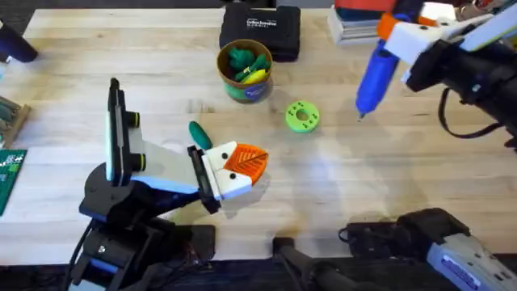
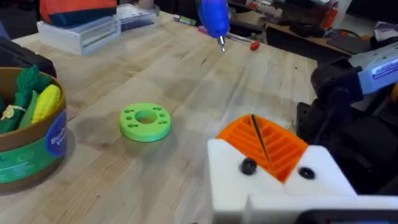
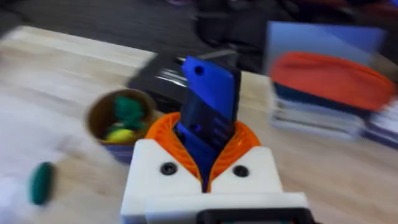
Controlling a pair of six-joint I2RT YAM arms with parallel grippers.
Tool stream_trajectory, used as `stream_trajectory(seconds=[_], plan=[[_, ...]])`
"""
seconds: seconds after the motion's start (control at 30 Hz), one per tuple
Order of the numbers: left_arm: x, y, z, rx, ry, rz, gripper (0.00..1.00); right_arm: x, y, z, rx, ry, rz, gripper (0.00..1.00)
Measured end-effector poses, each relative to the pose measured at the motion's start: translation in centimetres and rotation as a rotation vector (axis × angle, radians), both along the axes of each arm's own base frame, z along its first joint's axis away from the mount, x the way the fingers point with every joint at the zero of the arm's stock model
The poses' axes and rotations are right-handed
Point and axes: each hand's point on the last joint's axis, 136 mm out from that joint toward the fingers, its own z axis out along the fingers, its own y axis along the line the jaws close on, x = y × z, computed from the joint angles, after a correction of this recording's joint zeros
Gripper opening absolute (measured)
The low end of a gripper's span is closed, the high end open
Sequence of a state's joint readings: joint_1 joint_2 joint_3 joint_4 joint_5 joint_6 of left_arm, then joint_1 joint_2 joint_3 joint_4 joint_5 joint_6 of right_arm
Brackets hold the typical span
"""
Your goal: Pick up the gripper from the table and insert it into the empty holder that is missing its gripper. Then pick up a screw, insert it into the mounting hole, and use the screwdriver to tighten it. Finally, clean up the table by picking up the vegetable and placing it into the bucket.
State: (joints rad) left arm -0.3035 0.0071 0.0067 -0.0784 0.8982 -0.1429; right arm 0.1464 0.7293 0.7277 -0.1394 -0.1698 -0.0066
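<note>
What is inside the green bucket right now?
The bucket holds a bright green leafy toy and a yellow toy piece. Anything beneath them is covered. The dark green vegetable lies on the table outside it.

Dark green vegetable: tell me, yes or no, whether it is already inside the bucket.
No. The vegetable lies on the bare table between the bucket and the holder, outside the bucket's rim.

A black tool case sits at the top centre of the wooden table. A flat lime-green disc lies mid-frame. Stacked clear boxes occupy the upper right, a green circuit board the left edge.
</note>
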Motion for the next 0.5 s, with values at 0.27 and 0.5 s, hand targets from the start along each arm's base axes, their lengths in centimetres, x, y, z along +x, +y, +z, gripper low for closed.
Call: stream_trajectory(seconds=[0.27, 0.5], plan=[[0.0, 0.0, 0.0, 0.000, 0.000, 0.000, 0.004, -3.8, 9.9, 4.2, 0.123, -0.133, 0.347, 0.028], [0.0, 0.0, 0.0, 0.000, 0.000, -0.003, 0.004, -8.7, 17.2, 9.8, 0.265, -0.338, 0.630, 0.028]])
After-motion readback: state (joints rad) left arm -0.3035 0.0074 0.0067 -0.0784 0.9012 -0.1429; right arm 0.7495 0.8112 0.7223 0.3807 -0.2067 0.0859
